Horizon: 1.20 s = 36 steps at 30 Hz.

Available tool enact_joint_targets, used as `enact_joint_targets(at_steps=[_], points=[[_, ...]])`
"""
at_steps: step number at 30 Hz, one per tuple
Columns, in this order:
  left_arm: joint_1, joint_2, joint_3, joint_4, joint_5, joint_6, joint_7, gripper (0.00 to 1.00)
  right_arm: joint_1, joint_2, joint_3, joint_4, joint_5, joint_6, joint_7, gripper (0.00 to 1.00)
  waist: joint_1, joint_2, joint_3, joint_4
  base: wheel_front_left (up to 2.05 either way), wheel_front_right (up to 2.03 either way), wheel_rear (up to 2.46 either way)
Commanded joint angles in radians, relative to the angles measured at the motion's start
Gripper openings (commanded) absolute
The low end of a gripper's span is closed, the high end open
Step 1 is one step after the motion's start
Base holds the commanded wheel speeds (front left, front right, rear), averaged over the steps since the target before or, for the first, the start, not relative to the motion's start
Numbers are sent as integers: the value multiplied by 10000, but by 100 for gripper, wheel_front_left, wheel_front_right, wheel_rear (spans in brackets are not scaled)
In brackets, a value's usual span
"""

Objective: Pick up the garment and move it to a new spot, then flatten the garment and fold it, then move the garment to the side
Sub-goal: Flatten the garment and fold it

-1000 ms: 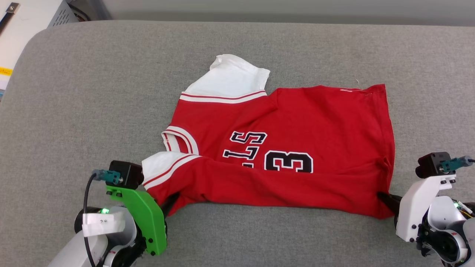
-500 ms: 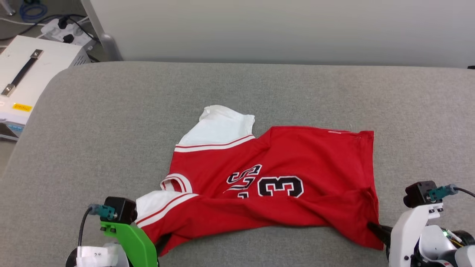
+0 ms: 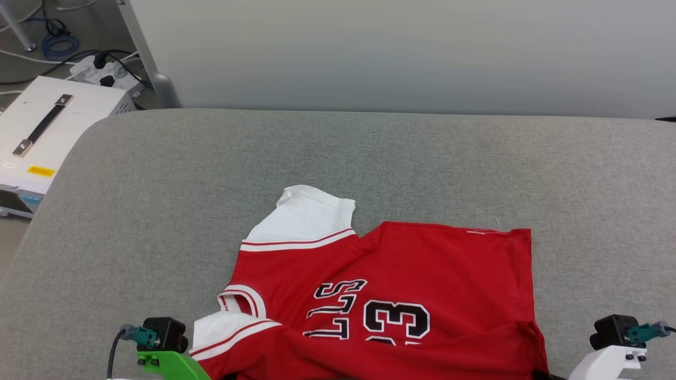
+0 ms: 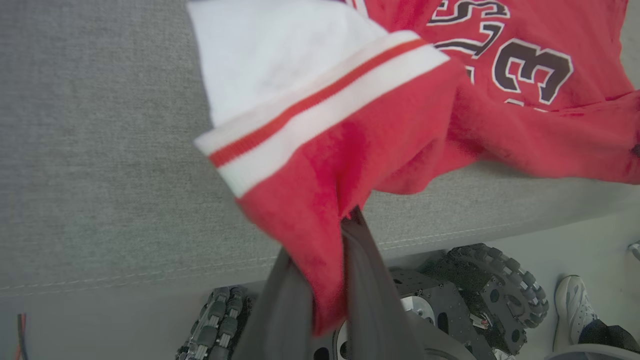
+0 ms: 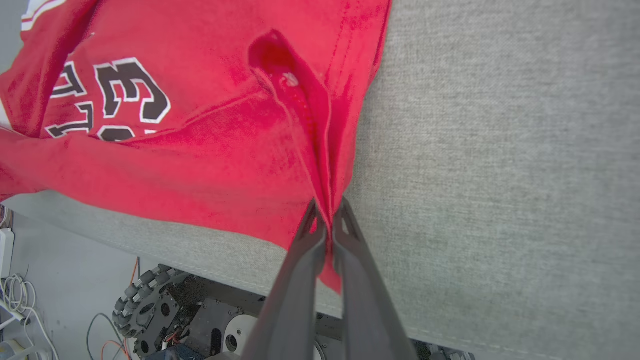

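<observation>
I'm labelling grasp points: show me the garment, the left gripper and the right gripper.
garment (image 3: 438, 274), head view, on its red body.
left gripper (image 4: 327, 235), left wrist view, between fingertips clamping red cloth.
right gripper (image 5: 328, 207), right wrist view, between fingertips clamping a red edge fold.

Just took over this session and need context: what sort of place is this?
Likely a lab or test room: a grey padded table, a white equipment case beside it, and a power strip with loose cables.
</observation>
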<state>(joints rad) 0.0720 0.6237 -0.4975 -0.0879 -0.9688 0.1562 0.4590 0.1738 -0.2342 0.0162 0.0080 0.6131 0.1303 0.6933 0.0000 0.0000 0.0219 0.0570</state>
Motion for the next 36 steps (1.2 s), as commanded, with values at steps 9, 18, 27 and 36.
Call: enact_joint_targets(at_steps=[9, 18, 27, 36], points=[[-913, -474, 139, 1071, 284, -345, -775, 100, -46, 865, -488, 547, -507, 4, -1535, 100, 0, 0, 302, -107, 0, 0, 0], [-1642, -339, 391, 1162, 1292, -336, -2037, 100, -454, 1078, -768, -124, -1264, 4, -3943, 100, 0, 0, 200, -179, 0, 0, 0], [-2980, -858, 696, 1633, 2301, -457, -4095, 100, -1074, 972, -840, -1308, -2673, 4, -6206, 100, 0, 0, 788, -421, 0, 0, 0], [-5098, -1222, 580, 2567, 2751, -869, -4363, 100, -1779, 1047, -602, -2052, -3194, 4, -6708, 100, 0, 0, 2234, -921, 0, 0, 0]])
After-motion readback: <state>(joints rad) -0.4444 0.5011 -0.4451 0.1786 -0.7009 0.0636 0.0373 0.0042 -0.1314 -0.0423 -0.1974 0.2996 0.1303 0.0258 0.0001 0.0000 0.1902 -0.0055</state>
